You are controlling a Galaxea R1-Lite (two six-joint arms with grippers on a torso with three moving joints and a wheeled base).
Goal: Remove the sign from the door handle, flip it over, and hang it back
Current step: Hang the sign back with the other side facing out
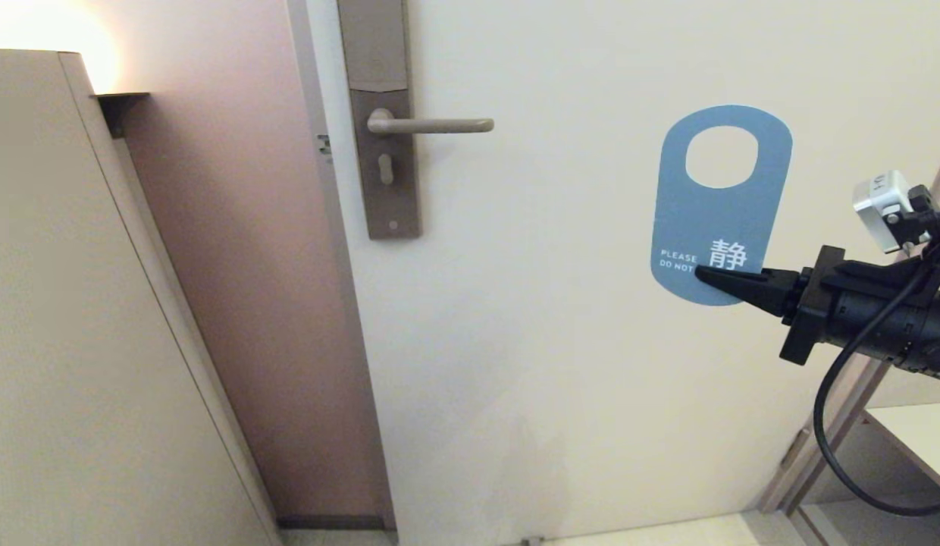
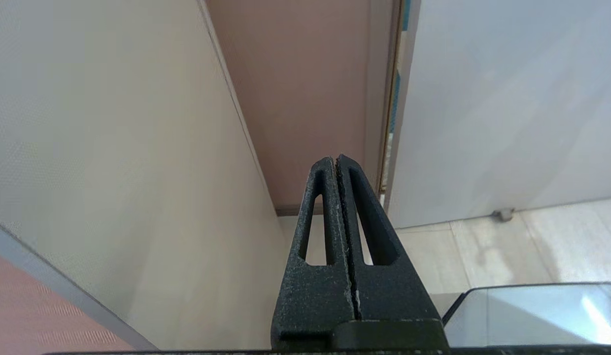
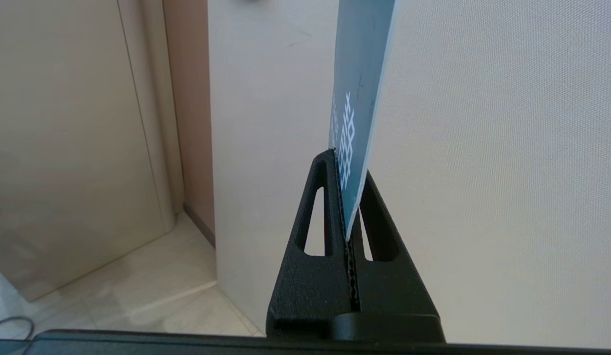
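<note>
The sign is held upright in the air at the right, its blue face with white text toward me, its oval hole at the top. My right gripper is shut on the sign's lower end; in the right wrist view the sign stands edge-on between the closed fingers of the right gripper. The door handle juts right from its grey-brown backplate, well left of the sign, and is bare. My left gripper is shut and empty, well above the floor, out of the head view.
The pale door fills the middle and right. A beige cabinet panel stands at the left with a pinkish wall between it and the door frame. A door frame and shelf edge lie at the lower right.
</note>
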